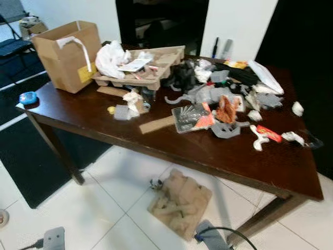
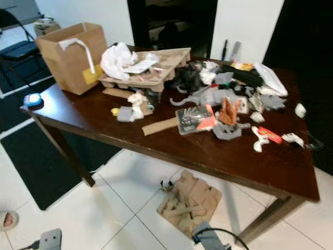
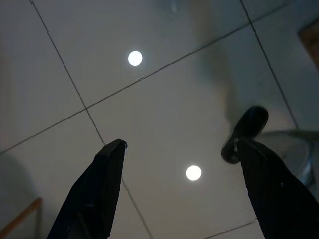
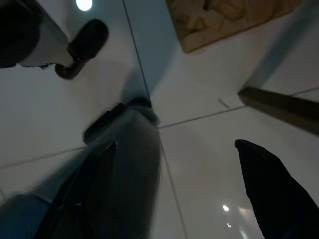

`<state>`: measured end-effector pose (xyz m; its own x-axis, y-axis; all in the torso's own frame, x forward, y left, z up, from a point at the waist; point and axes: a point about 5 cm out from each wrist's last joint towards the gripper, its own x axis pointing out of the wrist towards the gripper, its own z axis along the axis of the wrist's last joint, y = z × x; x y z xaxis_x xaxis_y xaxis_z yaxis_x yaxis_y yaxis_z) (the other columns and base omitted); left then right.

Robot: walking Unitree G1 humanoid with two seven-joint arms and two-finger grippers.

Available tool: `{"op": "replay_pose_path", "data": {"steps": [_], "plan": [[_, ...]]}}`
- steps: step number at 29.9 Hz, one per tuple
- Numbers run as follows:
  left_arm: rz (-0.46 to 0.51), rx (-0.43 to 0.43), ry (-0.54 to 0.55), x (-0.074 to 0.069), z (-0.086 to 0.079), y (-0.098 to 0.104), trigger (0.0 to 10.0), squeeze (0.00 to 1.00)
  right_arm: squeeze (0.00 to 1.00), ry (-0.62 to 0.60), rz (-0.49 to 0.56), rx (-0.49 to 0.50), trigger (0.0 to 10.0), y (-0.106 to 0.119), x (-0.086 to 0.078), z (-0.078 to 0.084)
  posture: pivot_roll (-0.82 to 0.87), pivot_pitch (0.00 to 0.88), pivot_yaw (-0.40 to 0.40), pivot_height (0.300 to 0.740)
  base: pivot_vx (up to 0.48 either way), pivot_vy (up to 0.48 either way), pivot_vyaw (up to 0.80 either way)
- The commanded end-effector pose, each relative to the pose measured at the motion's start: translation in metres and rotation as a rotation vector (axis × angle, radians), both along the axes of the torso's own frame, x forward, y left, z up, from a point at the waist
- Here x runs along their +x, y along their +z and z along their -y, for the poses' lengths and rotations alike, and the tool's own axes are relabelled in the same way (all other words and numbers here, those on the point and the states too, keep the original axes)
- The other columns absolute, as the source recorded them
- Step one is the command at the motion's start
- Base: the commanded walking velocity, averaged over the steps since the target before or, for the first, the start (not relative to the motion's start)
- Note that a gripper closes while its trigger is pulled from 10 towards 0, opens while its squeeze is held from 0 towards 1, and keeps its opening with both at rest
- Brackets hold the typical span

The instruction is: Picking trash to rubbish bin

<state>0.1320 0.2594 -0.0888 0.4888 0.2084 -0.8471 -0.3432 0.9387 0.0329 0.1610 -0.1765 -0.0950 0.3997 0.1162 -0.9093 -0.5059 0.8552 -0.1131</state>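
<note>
Trash covers a dark wooden table [image 1: 250, 156]: crumpled paper [image 1: 135, 99], a cardboard strip [image 1: 156, 125], a red and white wrapper [image 1: 268, 134], grey plastic bits and a clear packet [image 1: 191, 117]. A pulp tray [image 1: 156, 67] holds a white plastic bag [image 1: 112, 57]. At the table's far left corner stands an open cardboard box [image 1: 67, 52]. A torn pulp carton [image 1: 179, 203] lies on the tiles under the table. Both arms hang low. My left gripper [image 3: 179, 144] is open above bare tiles. My right gripper [image 4: 194, 129] is open near the carton [image 4: 224, 20].
A blue object [image 1: 27, 97] sits on the table's left corner. A black mat [image 1: 31, 156] covers the floor to the left, with a dark chair [image 1: 13, 31] beyond it. A dark doorway [image 1: 161, 21] opens behind the table. White tiles lie in front.
</note>
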Motion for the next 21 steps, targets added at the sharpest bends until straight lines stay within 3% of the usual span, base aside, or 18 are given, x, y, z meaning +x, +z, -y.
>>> {"op": "replay_pose_path", "data": {"steps": [1, 8, 17, 21], "plan": [[-0.030, 0.001, -0.004, -0.0081, 0.0005, -0.0030, 10.0, 0.00, 0.00, -0.007, -0.050, -0.004, 10.0, -0.0059, -0.0147, 0.0005, 0.14, 0.075, 0.017, 0.740, 0.000, 0.000, 0.73], [-0.031, -0.011, -0.004, -0.0090, 0.0014, -0.0036, 10.0, 0.00, 0.00, -0.056, -0.030, 0.003, 10.0, -0.0055, -0.0139, 0.0020, 0.14, 0.078, 0.020, 0.740, 0.000, 0.000, 0.46], [-0.028, -0.016, 0.011, -0.0083, 0.0009, -0.0033, 10.0, 0.00, 0.00, -0.076, -0.027, -0.026, 10.0, -0.0057, -0.0140, 0.0042, 0.14, 0.080, 0.022, 0.740, 0.000, -0.461, 0.00], [-0.028, -0.010, 0.010, -0.0078, 0.0008, -0.0031, 10.0, 0.00, 0.00, -0.079, -0.025, -0.037, 10.0, -0.0056, -0.0139, 0.0055, 0.13, 0.079, 0.023, 0.740, 0.000, 0.000, 0.00]]}}
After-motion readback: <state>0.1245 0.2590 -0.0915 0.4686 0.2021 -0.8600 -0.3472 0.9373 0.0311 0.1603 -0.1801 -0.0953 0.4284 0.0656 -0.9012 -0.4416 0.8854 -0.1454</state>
